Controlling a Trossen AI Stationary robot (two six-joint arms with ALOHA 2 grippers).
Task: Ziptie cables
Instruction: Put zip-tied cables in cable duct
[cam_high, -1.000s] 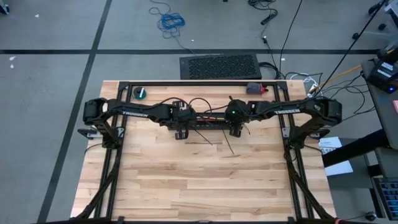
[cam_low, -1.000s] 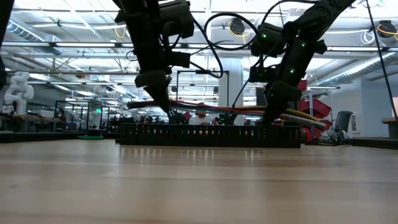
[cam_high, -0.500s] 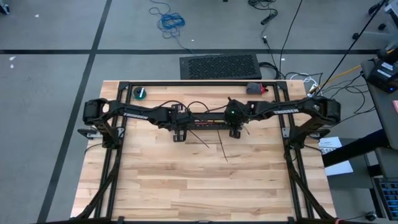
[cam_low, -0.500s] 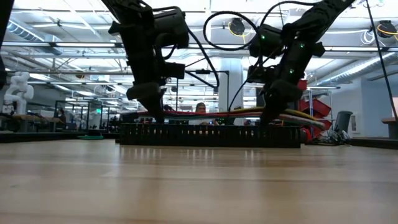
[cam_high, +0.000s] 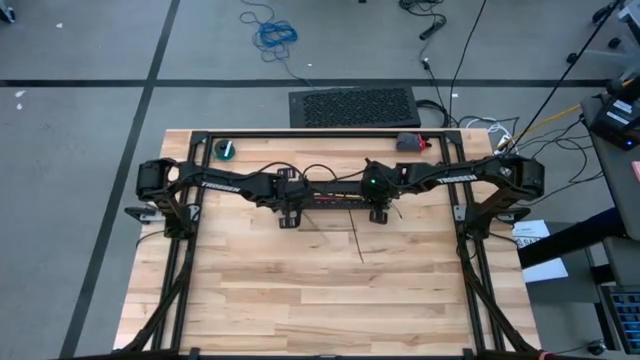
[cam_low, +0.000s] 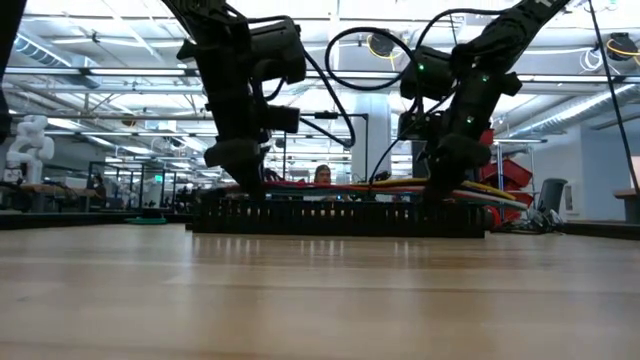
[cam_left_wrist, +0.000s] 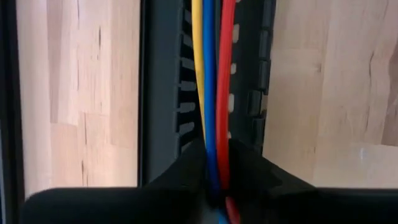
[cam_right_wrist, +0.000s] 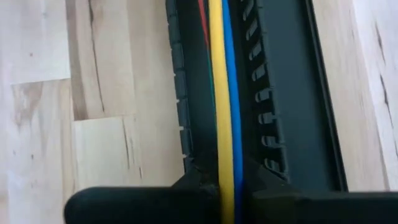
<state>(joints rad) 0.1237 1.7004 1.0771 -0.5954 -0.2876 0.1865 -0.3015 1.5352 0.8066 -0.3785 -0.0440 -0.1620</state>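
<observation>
The cables (cam_low: 340, 185), a bundle of yellow, blue and red wires, run level along the black slotted duct (cam_high: 335, 198) at the table's far middle. They sit at the top of the duct's walls (cam_low: 340, 215). My left gripper (cam_left_wrist: 214, 168) is shut on the cables near their left end. My right gripper (cam_right_wrist: 227, 180) is shut on them near their right end. Both grippers slant down over the duct (cam_left_wrist: 165, 93). A thin dark ziptie (cam_high: 355, 243) sticks out from the cables on the near side of the duct. My left gripper pinches the cables (cam_left_wrist: 211, 143) between its two fingers near the bundle's left end. The fingers come slanting down from above and lie across the wires. The wires run out straight over the duct's channel. My right gripper pinches the cables (cam_right_wrist: 224, 155) between its two fingers near the bundle's right end, slanting down from above and across the wires. The yellow and blue wires lead away straight inside the duct (cam_right_wrist: 286, 93).
A black frame rail (cam_high: 320, 133) runs along the table's far edge, with a green-topped round thing (cam_high: 227, 150) and a red and grey part (cam_high: 410, 143) beside it. Bare wood (cam_high: 320, 300) stretches toward the near edge.
My left gripper has sunk toward the duct with its end of the cables. The bundle, which hung a little above the duct's walls, now lies level at their top. My right gripper has kept its place.
</observation>
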